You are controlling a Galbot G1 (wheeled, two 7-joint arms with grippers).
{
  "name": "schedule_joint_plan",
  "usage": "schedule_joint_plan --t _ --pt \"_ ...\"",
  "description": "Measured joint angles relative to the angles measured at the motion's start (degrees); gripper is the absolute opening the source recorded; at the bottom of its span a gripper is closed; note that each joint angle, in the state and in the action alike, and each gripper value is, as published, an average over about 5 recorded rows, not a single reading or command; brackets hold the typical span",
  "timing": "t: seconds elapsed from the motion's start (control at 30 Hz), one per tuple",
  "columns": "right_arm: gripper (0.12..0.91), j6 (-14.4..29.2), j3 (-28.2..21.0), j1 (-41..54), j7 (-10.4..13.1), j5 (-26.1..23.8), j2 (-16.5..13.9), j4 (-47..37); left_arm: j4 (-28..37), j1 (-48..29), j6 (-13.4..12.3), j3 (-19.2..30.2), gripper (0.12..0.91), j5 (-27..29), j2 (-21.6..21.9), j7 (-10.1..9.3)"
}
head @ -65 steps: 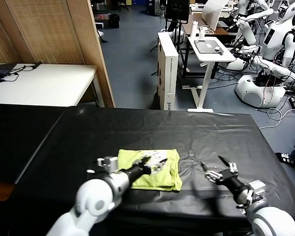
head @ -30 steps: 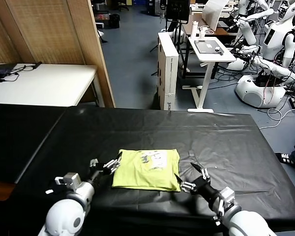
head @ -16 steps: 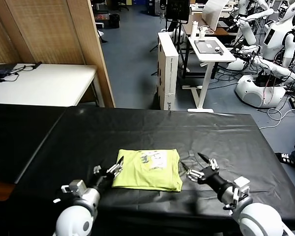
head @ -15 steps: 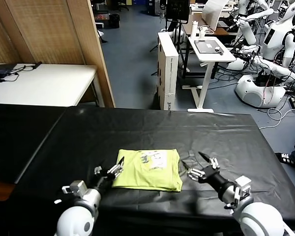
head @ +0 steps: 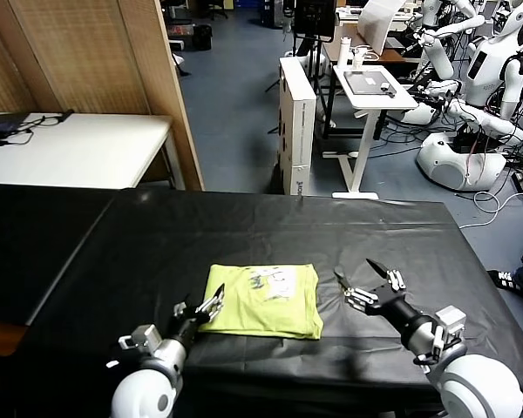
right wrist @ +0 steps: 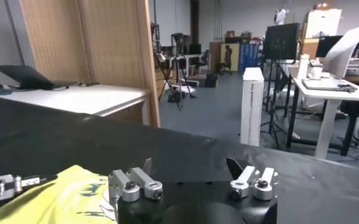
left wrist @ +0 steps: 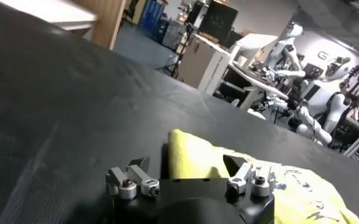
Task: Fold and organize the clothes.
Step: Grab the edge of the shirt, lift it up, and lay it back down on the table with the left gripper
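Lying folded into a flat rectangle near the middle of the black worktop (head: 401, 231), the T-shirt (head: 263, 300) is released. The left gripper (head: 202, 309), over it 2.2 s ago, has withdrawn to its near-left corner; the right gripper (head: 366, 283) hovers right. Both pairs of fingers are apart, suggesting folding is finished.

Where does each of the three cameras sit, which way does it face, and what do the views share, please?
Head view: on the robot's head, looking forward and down at the black table cover and folded T-shirt; left gripper and right gripper both show, jaws open.
Left wrist view: low on the left arm, facing across the cover past the left gripper to the shirt.
Right wrist view: on the right arm, behind the right gripper.
All three views share the T-shirt.
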Motion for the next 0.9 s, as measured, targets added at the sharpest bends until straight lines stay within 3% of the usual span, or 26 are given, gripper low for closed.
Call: schedule_joint_plan --t 0.1,0.17,0.43,0.53,0.67,0.9 --pt "0.907 0.0 -0.1 0.1 0.0 -0.1 -0.1 0.0 0.4 0.1 0.0 0.0 0.886 -0.5 -0.1 0.48" --pt "0.907 0.0 -0.3 0.1 -0.1 -0.3 -0.1 -0.1 0.5 0.1 0.1 0.0 0.824 -1.1 -0.2 0.73" --pt "0.907 0.0 -0.9 0.2 -0.5 -1.4 0.0 -0.6 0.4 0.1 1.6 -0.1 0.333 -5.2 -0.4 0.68" --pt "0.907 0.2 -0.9 0.1 -0.5 -1.9 0.2 -0.9 0.0 -0.1 2.8 -0.4 0.209 -7.7 -0.6 0.15" --pt "0.907 0.5 -0.7 0.1 -0.6 -2.5 0.7 -1.6 -0.7 -0.7 4.2 -1.4 0.208 -9.5 -0.4 -0.31" --pt "0.907 1.0 -0.9 0.3 -0.6 -3.4 2.0 -3.3 -0.5 -2.5 3.6 -4.3 0.204 -7.3 4.4 0.93"
